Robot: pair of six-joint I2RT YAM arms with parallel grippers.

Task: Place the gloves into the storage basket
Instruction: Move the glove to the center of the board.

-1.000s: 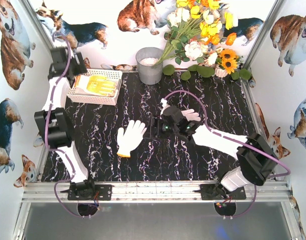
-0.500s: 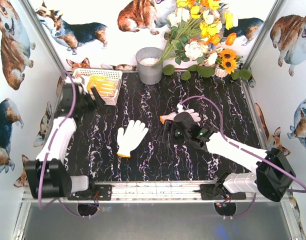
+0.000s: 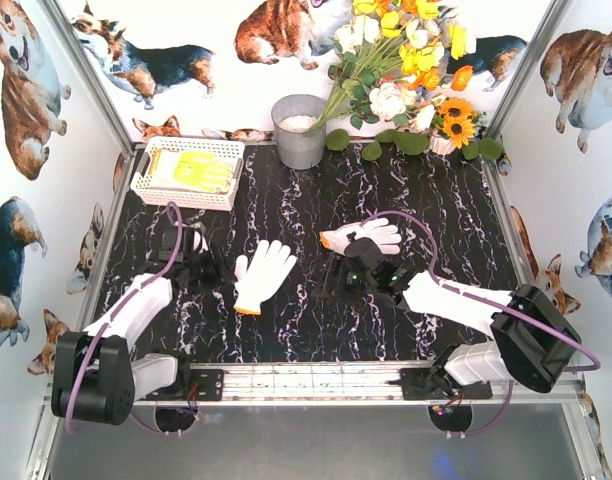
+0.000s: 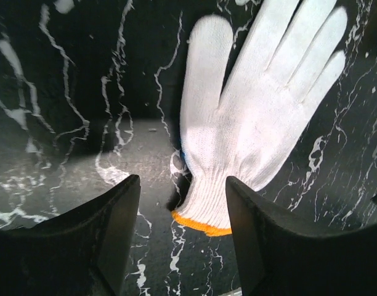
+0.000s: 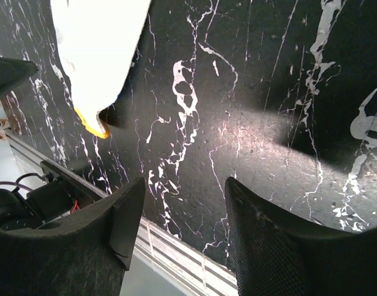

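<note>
Left arm is down low, stretched along the left side of the counter (image 3: 286, 335), its left pincer (image 4: 182, 181) spread and empty with the orange cuff of the plain white glove (image 3: 261, 275) just ahead of the tips. The right arm reaches in from the right, bent low, with the right pincer (image 5: 183, 185) spread too, only bare marble between its jaws and a second glove (image 3: 368, 235) lying just behind it. The storage basket (image 3: 146, 185) sits in the far left corner holding yellow gloves (image 3: 201, 170), just behind the left pincer and well apart from the right arm, and around the black white-veined top stand a grey bucket (image 3: 298, 135), flowers (image 3: 406, 60) and corgi-print walls (image 3: 26, 100).
</note>
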